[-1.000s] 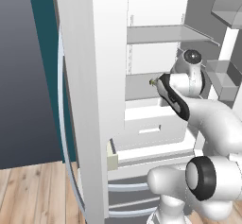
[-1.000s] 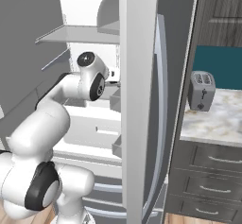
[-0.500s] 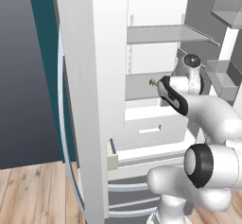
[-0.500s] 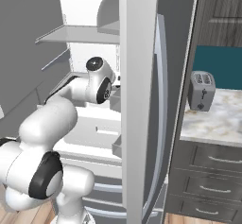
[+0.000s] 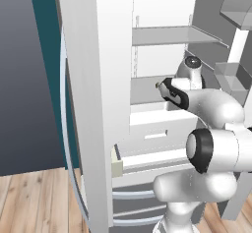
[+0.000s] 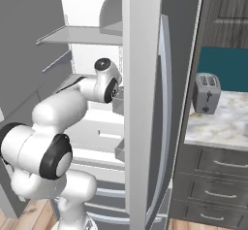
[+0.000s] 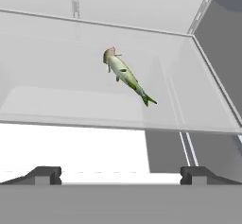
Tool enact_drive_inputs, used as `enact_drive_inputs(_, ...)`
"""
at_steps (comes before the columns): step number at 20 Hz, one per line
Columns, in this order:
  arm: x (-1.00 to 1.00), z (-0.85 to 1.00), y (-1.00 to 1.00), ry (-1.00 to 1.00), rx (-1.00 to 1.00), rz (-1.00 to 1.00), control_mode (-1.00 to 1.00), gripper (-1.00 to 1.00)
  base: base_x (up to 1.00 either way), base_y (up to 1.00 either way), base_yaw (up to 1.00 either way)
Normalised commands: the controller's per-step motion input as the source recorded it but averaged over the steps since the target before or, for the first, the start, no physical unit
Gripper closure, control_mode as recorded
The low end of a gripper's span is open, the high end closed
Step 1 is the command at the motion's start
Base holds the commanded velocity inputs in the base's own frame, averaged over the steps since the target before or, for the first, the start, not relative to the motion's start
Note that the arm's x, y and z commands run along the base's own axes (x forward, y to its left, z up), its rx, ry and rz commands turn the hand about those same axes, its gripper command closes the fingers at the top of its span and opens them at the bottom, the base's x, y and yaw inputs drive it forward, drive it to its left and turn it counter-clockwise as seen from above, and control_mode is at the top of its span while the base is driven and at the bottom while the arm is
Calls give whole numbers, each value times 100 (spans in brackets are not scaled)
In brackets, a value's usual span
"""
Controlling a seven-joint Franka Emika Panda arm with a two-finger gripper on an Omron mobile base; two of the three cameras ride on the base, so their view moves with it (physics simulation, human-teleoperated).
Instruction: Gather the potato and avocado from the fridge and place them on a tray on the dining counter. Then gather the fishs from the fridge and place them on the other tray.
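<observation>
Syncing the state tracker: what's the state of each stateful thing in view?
Tall grey steel fridge: doors open, white shelved inside exposed.
Slender grey-green fish: lying on a fridge shelf, not held.
Gripper: fingers open, empty, short of the fish.
Silver toaster: upright on the marbled counter.

The arm (image 5: 216, 109) consisted of smooth, glossy white rounded links joined by bulbous segments. Each joint carried a black ring band with a grey circular end cap (image 6: 57, 157). A dark oblong panel (image 5: 174, 93) was set into the link by the wrist. The finger tips (image 7: 45, 175) were small, dark and blocky.
</observation>
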Motion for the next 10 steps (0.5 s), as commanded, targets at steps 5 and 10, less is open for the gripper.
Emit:
enact_drive_inputs(5, 39, -14, -10, 4, 0, 0, -100, -100, 0, 0, 0)
enact_drive_inputs(10, 38, -19, -3, 3, 0, 0, -100, -100, 0, 0, 0)
